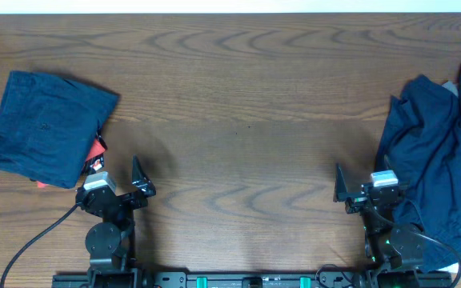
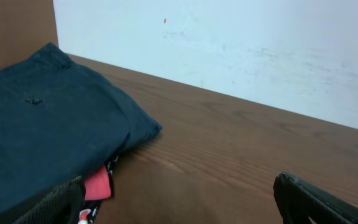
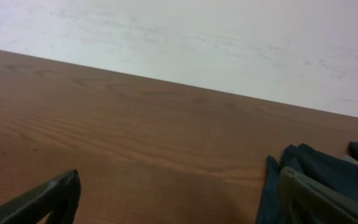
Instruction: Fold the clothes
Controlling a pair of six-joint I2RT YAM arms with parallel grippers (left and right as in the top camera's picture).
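A folded navy garment [image 1: 46, 128] lies at the table's left; it also fills the left of the left wrist view [image 2: 42, 137], with a red and black item [image 2: 98, 183] under its near edge. A crumpled navy pile of clothes [image 1: 442, 160] lies at the right edge, and its near fold shows in the right wrist view [image 3: 316, 168]. My left gripper [image 1: 117, 186] is open and empty just right of the folded garment. My right gripper [image 1: 365, 186] is open and empty, its right finger beside the pile.
The brown wooden table [image 1: 238, 120] spreads between the two garments. A white wall [image 2: 241, 43] stands behind the table's far edge. A black cable [image 1: 30, 240] runs from the left gripper to the front left.
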